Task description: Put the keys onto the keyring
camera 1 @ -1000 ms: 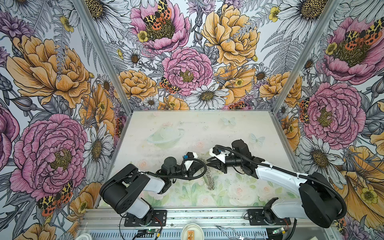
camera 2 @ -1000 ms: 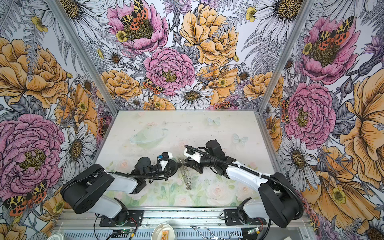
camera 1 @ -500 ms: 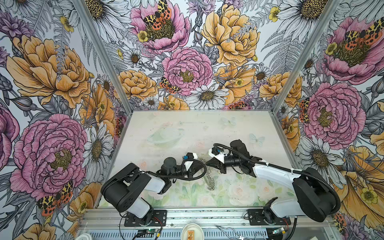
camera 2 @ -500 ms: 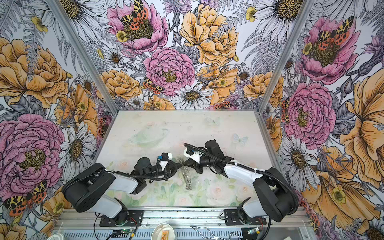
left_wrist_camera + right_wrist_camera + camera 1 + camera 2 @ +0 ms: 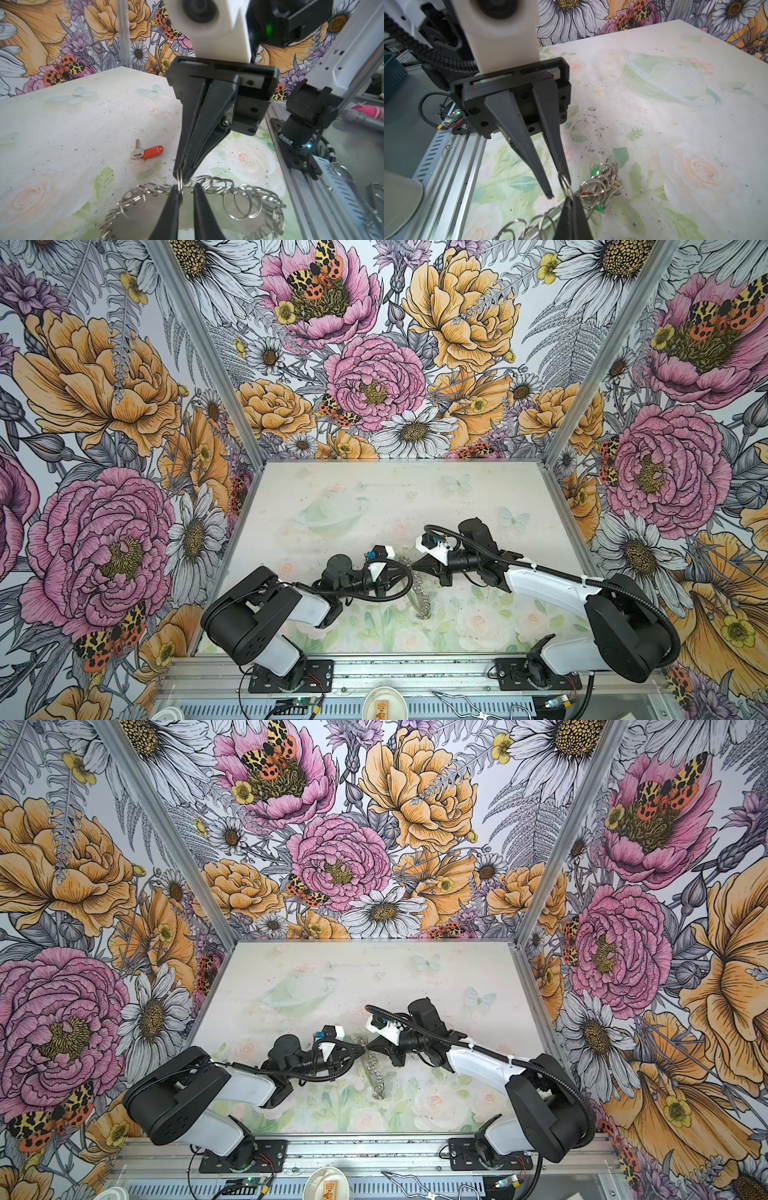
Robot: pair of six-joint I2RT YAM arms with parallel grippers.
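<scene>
1. The counter (image 5: 374, 497) is mostly bare. Both claws meet above its near middle, so the work is done in the air rather than on the surface.
2. The right claw (image 5: 180, 176) is closed tight on one small split ring (image 5: 180, 182) at the edge of the keyring (image 5: 143, 218). I judge that this pinch alone carries the keyring and holds that ring out for threading.
3. The left claw (image 5: 559, 188) faces it tip to tip with its jaws a little apart, gripping nothing. The pinched split ring lies against the inner face of one finger. That placement looks meant to steady or pry the ring, though I cannot be sure.
4. In both top views the keyring shows edge-on as a chain-like strip running from the claw tips toward the near edge. Its big hole is not visible there. The left wrist view cuts off its lower part, and I cannot tell whether its far end touches the counter.
5. Some keys (image 5: 600, 187) with green, red and yellow heads hang tangled among the fringe rings, too bunched to count.
6. One red-headed key (image 5: 148, 152) lies loose on the counter, well apart from the keyring. I cannot find it in either top view, where it is probably hidden under the right arm.
</scene>
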